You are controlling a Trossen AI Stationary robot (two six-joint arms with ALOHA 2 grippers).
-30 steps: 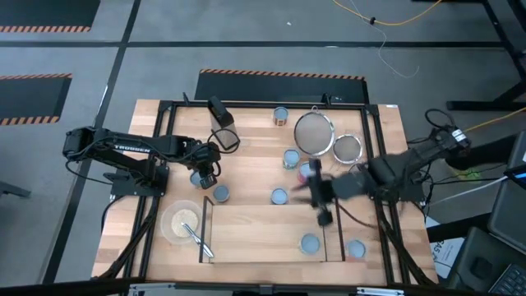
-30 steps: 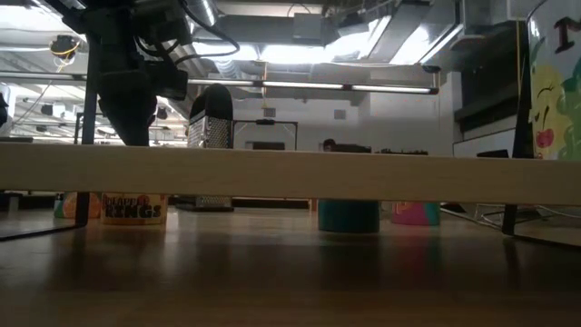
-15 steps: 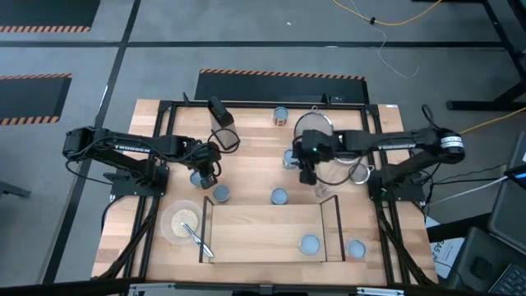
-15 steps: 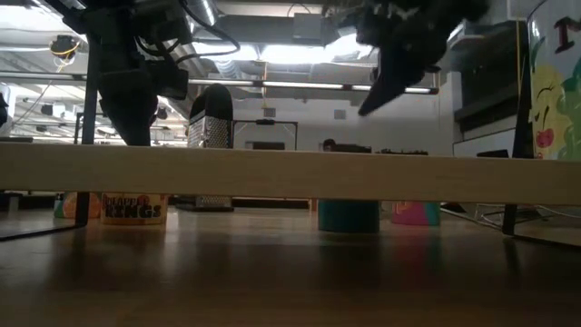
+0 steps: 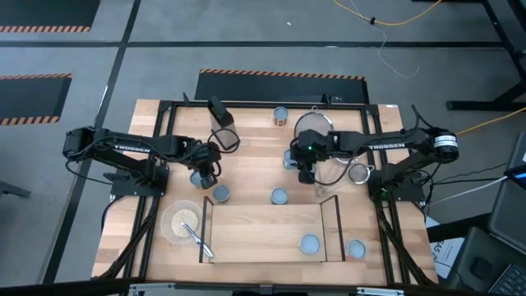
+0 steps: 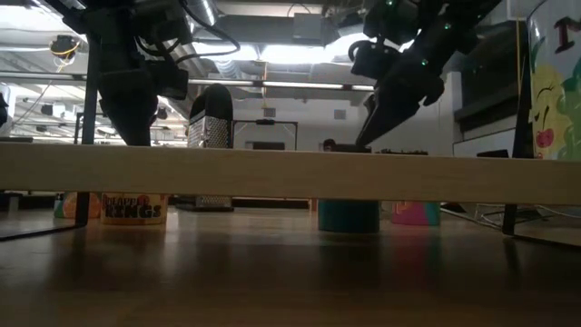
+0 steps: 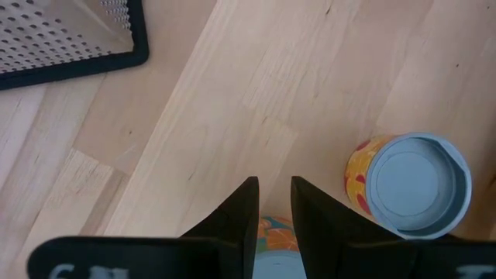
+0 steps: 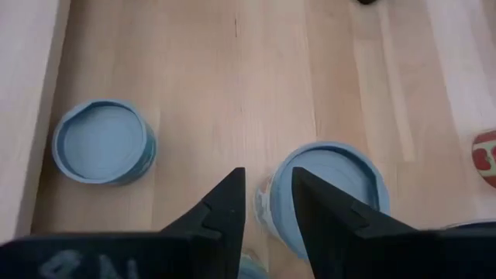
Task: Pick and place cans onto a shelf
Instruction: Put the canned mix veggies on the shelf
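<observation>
Several small cans with pale blue tops stand on their bases on the wooden table. One can stands on the low wood shelf, and another stands just right of it. My left gripper hovers, fingers together, over an orange-labelled can, with a second can beside it. My right gripper points down over a can near the strainers, fingers close together, with another can farther off. In the low view the right gripper hangs above the shelf board.
Two wire-mesh strainers lie right of the right gripper. A pale bowl with a utensil sits left of the shelf. A metal grater lies near the left gripper. More cans stand at the far edge and mid-table.
My right gripper has swung from above the shelf's right end toward the table's far edge and a little left, to the cans beside the strainers. It has then come down somewhat over one of them. The cans have stayed where they were.
</observation>
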